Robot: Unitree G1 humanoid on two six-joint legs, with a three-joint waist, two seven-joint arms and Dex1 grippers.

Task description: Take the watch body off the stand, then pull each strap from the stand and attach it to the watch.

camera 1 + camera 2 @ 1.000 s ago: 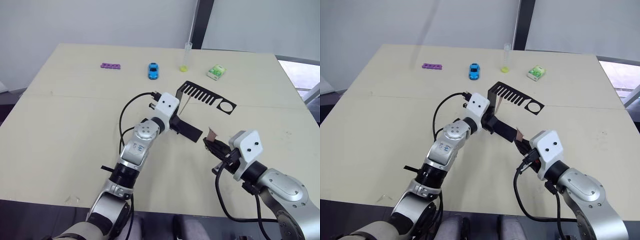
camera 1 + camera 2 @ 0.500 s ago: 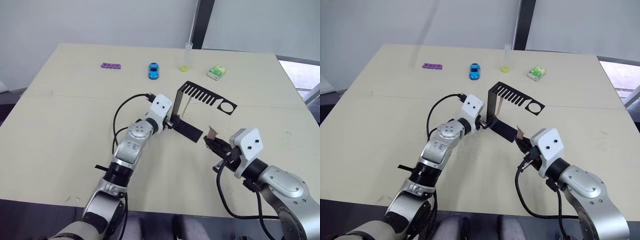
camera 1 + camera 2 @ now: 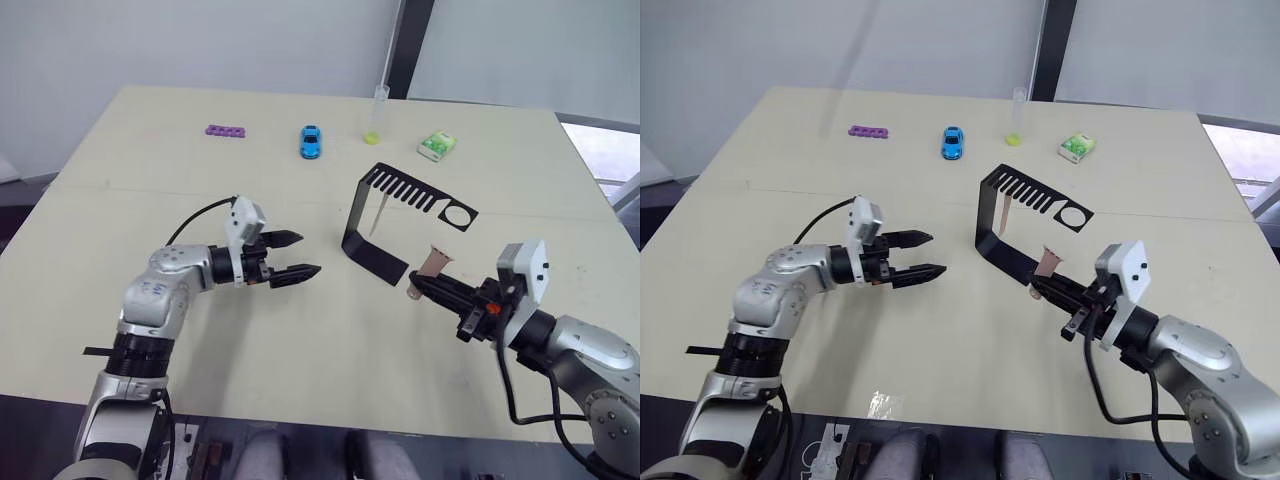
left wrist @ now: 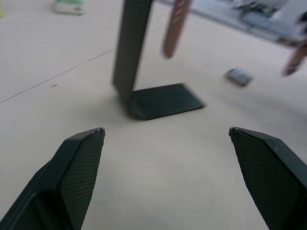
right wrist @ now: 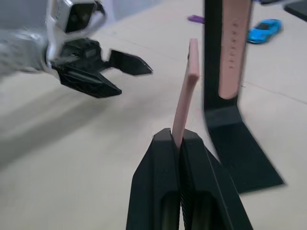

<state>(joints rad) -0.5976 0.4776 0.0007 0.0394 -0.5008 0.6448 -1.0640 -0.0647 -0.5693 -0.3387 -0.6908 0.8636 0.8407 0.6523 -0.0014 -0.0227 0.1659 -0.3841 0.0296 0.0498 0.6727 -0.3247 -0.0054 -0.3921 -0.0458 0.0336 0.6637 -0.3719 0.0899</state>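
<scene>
The black stand (image 3: 354,212) is upright mid-table, and one pink strap (image 3: 381,213) hangs from its comb-slotted top arm. My right gripper (image 3: 416,284) is shut on the other pink strap (image 3: 432,263), which sticks up from its fingertips just right of the stand's base. In the right wrist view this strap (image 5: 184,103) rises to the left of the stand (image 5: 212,57). My left gripper (image 3: 308,253) hovers wide open and empty to the left of the stand, pointing at it. A small grey piece (image 4: 238,75) lies on the table past the base. I cannot tell whether it is the watch body.
Along the far edge sit a purple piece (image 3: 225,131), a blue toy car (image 3: 311,141), a clear tube with yellow-green liquid (image 3: 375,115) and a green-white box (image 3: 435,146). Bare tabletop separates my left gripper from the stand.
My left gripper let go of the stand, opened wide and drew back to the left. My right gripper, still holding the strap, shifted slightly right.
</scene>
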